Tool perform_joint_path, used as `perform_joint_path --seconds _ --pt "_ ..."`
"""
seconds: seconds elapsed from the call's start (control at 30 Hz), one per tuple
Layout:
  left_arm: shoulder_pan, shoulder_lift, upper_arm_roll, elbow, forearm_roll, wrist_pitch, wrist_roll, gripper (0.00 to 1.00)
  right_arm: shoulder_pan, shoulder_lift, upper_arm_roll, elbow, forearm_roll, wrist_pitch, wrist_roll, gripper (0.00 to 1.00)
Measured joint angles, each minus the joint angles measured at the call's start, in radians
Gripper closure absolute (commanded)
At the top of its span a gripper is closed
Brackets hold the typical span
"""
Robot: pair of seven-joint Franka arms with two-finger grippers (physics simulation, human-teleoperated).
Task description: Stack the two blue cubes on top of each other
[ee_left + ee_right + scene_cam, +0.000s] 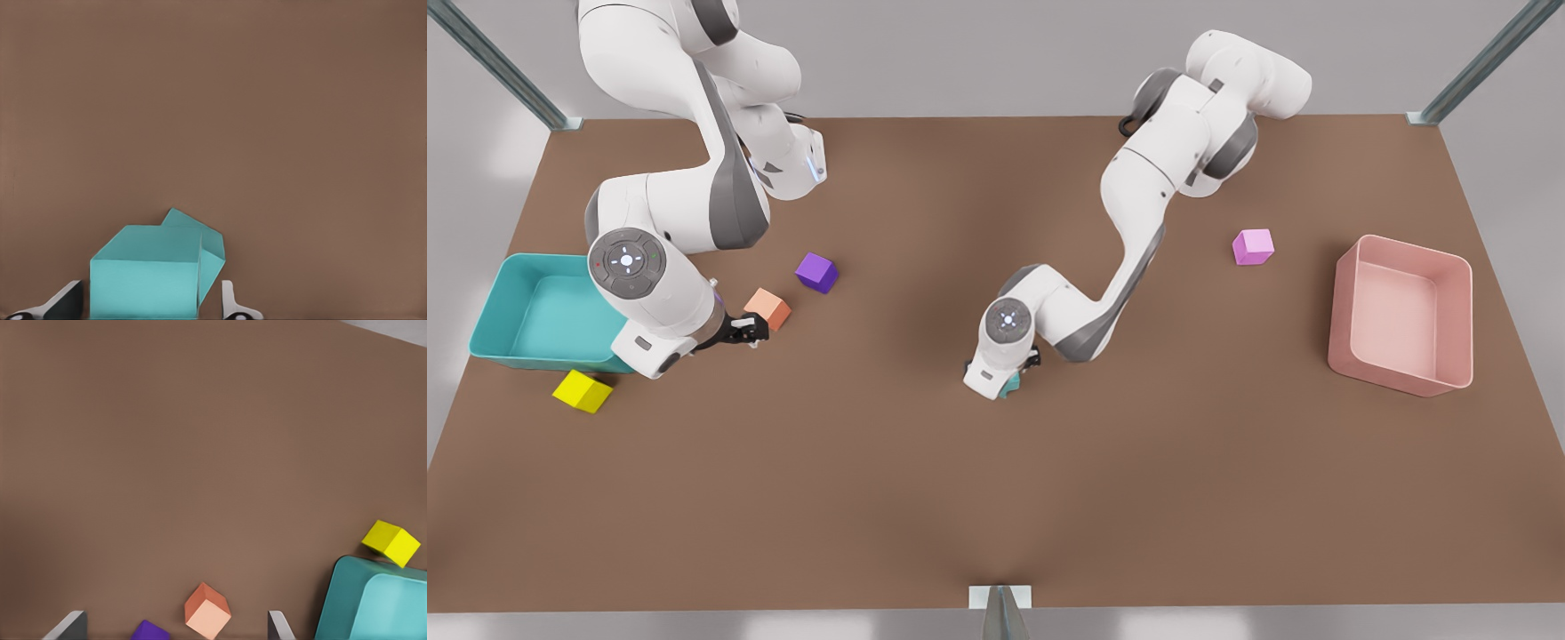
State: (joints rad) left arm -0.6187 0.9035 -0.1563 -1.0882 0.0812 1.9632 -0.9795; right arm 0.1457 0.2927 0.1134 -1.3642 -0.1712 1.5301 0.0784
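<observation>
Teal cubes sit stacked near the middle of the brown table (996, 498): the upper cube (147, 280) sits between the left gripper's (152, 308) spread fingers, askew on the lower cube (193, 227). Beside the teal bin (507, 311), the right gripper (177, 628) hangs spread, near an orange cube (768, 308).

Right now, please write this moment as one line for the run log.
left hand at blue cube, mid-table | second blue cube partly hidden by it | right hand open, waiting beside orange cube
</observation>
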Motion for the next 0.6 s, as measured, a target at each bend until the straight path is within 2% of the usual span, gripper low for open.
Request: perform_joint_path --seconds 0.13,0.23,0.3,0.37,0.43,0.5,0.6 --pt "0.031 -0.112 0.001 0.009 0.013 -0.073 -0.007 0.00 0.000 0.001 0.000 0.000 0.000 0.000 -0.005 0.00" --pt "0.215 -0.250 0.001 0.031 0.020 -0.208 0.024 0.00 -0.001 0.001 0.000 0.000 0.000 0.000 -0.009 0.00" --pt "0.320 -0.294 -0.001 0.029 0.041 -0.292 0.069 0.00 -0.001 0.001 0.000 0.000 0.000 0.000 -0.010 0.00" --pt "0.458 -0.489 -0.001 -0.286 0.041 -0.301 0.142 0.00 -0.001 0.001 0.000 0.000 0.000 0.000 -0.012 0.00" --pt "0.509 -0.617 0.003 -0.440 0.033 -0.322 0.213 0.00 -0.002 0.000 0.000 0.000 0.000 0.000 -0.014 0.00" --pt "0.515 -0.679 0.005 -0.451 0.011 -0.363 0.276 0.00 -0.001 0.000 -0.001 -0.001 0.000 0.000 -0.015 0.00" --pt "0.511 -0.697 0.005 -0.434 -0.016 -0.420 0.358 0.00 -0.002 0.001 -0.001 -0.001 0.000 0.000 -0.017 0.00"
